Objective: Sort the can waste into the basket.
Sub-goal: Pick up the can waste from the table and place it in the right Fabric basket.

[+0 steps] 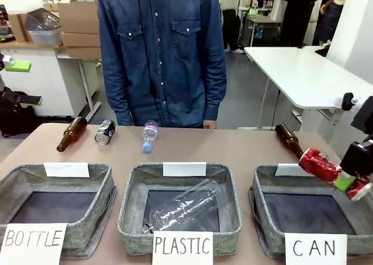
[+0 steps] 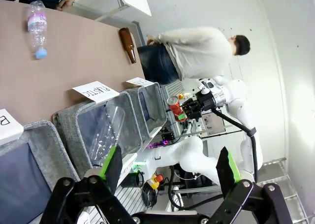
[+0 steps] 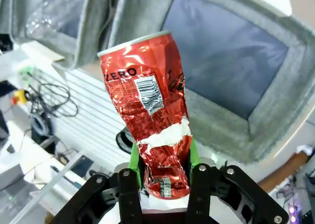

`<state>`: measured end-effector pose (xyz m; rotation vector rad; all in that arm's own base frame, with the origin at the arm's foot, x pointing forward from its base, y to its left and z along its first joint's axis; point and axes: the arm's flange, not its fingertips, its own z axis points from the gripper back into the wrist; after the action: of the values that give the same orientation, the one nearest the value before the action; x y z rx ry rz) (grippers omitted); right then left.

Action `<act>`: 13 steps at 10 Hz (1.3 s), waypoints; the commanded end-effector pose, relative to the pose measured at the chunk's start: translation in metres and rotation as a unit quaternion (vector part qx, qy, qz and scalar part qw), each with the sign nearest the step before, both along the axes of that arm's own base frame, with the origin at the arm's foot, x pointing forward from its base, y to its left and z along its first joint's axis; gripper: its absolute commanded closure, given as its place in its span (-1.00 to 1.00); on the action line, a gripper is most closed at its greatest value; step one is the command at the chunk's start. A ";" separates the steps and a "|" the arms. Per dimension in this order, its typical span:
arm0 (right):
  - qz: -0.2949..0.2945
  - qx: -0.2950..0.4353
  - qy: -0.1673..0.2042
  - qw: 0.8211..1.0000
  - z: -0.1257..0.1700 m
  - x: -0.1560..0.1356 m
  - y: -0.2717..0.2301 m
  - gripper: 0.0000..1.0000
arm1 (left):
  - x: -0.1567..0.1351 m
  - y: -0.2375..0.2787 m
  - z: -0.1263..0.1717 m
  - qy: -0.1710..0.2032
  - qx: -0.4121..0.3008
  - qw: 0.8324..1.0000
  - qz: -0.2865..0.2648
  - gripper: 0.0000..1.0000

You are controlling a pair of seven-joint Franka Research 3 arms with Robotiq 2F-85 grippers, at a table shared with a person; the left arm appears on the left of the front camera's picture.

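My right gripper [image 1: 345, 182] pinches the crumpled red can [image 1: 317, 163] by its base, above the CAN basket [image 1: 259, 204], at its 2 o'clock corner. The can is light, thin and dents easily. Left gripper [image 2: 170, 167] spread, empty. Black can [image 1: 104, 131] lies at 10 o'clock.

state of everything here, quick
red can: crushed, held over CAN basket rim
right gripper: shut on red can
left gripper: open, empty
black can: lying on table
CAN basket: empty
PLASTIC basket: holds one clear bottle
BOTTLE basket: empty
left brown bottle: lying
right brown bottle: lying
small bottle: lying, capped
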<state>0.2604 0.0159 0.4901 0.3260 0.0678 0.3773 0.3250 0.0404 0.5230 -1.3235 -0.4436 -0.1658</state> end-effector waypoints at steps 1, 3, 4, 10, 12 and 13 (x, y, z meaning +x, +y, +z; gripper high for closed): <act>0.010 0.000 -0.021 1.000 -0.003 0.008 -0.003 1.00 | 0.001 -0.001 0.001 -0.012 -0.010 1.000 -0.002 -1.00; 0.010 -0.003 -0.027 1.000 -0.002 0.010 -0.003 -0.86 | 0.001 -0.001 0.001 -0.012 -0.010 1.000 -0.002 -1.00; 0.011 -0.004 -0.025 1.000 -0.003 0.011 -0.003 -0.95 | 0.001 -0.001 0.001 -0.012 -0.010 1.000 -0.002 -1.00; 0.002 0.017 -0.031 0.999 -0.005 0.017 -0.009 -1.00 | 0.001 -0.001 0.001 -0.012 -0.010 1.000 -0.002 -1.00; -0.008 0.068 -0.053 0.996 -0.001 0.018 -0.014 -1.00 | 0.001 -0.001 0.001 -0.012 -0.010 1.000 -0.002 -1.00; 0.000 0.188 -0.090 0.978 0.009 0.015 -0.024 -1.00 | 0.001 -0.001 0.001 -0.012 -0.010 1.000 -0.002 -1.00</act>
<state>0.2774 -0.0005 0.4969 0.4619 -0.0708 0.3567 0.3250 0.0405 0.5229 -1.3234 -0.4437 -0.1654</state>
